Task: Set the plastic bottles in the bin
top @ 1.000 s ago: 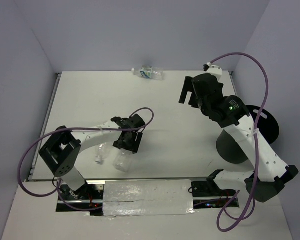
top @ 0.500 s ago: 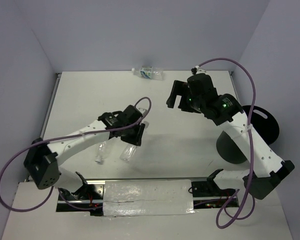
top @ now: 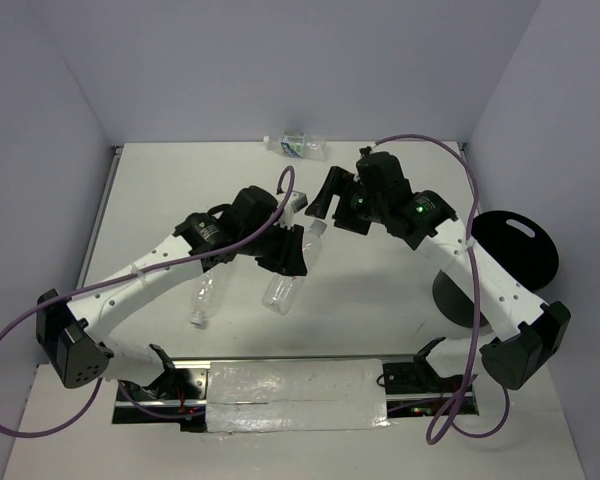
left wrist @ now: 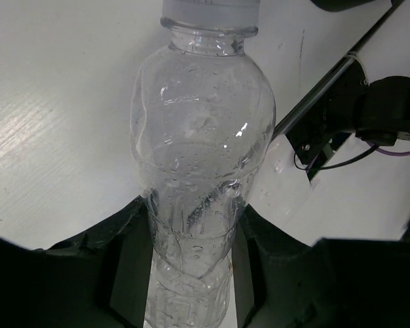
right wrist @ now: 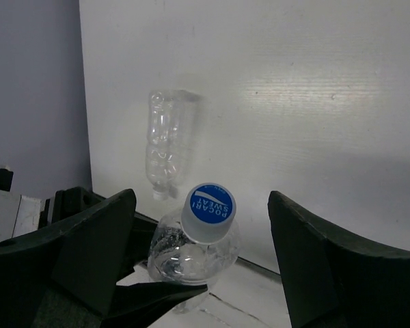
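Bin (top: 454,300) is standing at the right of the table (top: 180,200). Left gripper (top: 288,256) is clamping a clear bottle (left wrist: 201,171) off the table (cap pointing between the wide-open jaws of the right gripper (top: 327,203)). A second bottle (top: 202,300) is lying near the left arm, and a labelled bottle (top: 298,146) at the far edge.
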Robot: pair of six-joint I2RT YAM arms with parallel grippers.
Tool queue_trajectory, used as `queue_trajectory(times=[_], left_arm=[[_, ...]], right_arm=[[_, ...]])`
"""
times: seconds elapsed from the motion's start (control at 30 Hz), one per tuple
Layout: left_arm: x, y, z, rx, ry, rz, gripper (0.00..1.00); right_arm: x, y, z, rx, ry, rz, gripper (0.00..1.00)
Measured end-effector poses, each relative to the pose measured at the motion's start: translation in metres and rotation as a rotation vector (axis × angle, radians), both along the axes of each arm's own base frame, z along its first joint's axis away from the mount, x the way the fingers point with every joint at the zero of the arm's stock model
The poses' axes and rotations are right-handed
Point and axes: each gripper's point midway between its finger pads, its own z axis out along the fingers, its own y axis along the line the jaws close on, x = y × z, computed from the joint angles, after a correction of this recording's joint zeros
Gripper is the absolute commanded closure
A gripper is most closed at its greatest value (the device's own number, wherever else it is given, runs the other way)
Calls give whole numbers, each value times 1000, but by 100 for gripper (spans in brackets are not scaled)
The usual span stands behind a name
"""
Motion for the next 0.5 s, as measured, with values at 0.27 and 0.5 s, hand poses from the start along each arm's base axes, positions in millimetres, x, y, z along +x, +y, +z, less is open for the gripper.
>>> queue_trajectory(times=[0.27,0.5], left_arm=[[-3,-5,3,-26,10,-24,76],[-2,-6,-4,-12,26,-20,71]], right_arm=[[0,7,-19,16,40,6,29],[-5,11,-41,21,88,3,58]])
